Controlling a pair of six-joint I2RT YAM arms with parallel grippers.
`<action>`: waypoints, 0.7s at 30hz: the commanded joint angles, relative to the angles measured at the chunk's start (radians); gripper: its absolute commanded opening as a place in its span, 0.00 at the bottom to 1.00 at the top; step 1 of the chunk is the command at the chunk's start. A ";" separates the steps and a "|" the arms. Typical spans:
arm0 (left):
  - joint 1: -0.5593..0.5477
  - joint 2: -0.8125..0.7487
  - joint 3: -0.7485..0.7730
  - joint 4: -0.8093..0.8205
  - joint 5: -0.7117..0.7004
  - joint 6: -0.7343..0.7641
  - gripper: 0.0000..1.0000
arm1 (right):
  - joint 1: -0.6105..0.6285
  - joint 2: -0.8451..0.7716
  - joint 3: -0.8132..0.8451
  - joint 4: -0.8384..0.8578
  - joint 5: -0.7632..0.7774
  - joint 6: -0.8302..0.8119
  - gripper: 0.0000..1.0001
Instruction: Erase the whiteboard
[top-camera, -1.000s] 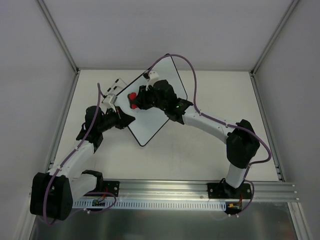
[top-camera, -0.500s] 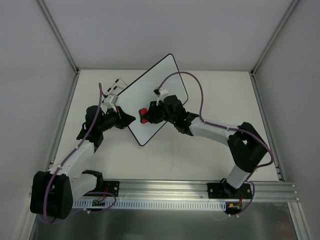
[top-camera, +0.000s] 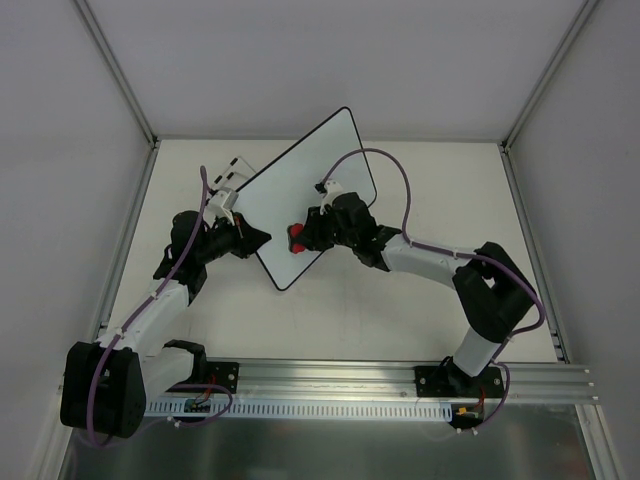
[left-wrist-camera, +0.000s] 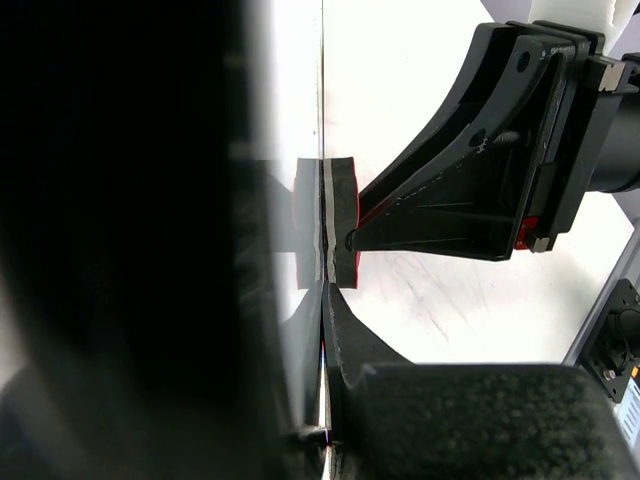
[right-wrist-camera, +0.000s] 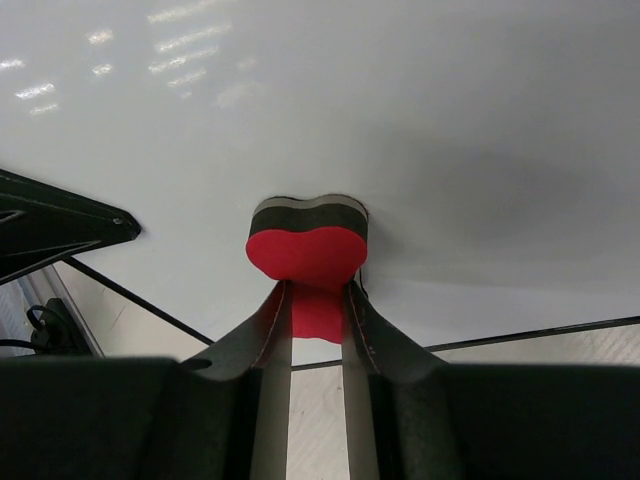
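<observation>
The whiteboard (top-camera: 290, 180) is held tilted above the table, its face white with a thin black rim. My left gripper (top-camera: 255, 238) is shut on its lower left edge; in the left wrist view the whiteboard (left-wrist-camera: 322, 120) runs edge-on between the closed fingers of my left gripper (left-wrist-camera: 322, 300). My right gripper (top-camera: 303, 235) is shut on a red heart-shaped eraser (top-camera: 297, 236), whose dark felt side presses against the board near its lower corner. The right wrist view shows the eraser (right-wrist-camera: 305, 255) pinched in the right gripper (right-wrist-camera: 318, 300) against the whiteboard (right-wrist-camera: 400, 120). No marks show on the board.
A small white piece with black marks (top-camera: 232, 170) sits behind the board's left edge. Grey enclosure walls and metal posts (top-camera: 120, 75) ring the beige table (top-camera: 400, 320). An aluminium rail (top-camera: 350, 378) carries both arm bases at the near edge.
My right gripper has slid the eraser down the board, from its upper left part to near its lower corner. The left gripper keeps its hold on the board's edge.
</observation>
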 joint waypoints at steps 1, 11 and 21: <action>-0.055 -0.004 0.019 -0.100 0.175 0.010 0.00 | -0.023 0.011 0.083 0.007 0.100 -0.040 0.00; -0.055 -0.018 0.014 -0.102 0.167 0.010 0.00 | -0.185 0.039 0.092 0.013 0.127 -0.019 0.00; -0.055 -0.012 0.016 -0.103 0.152 0.008 0.00 | -0.349 -0.010 -0.064 0.010 0.160 -0.008 0.00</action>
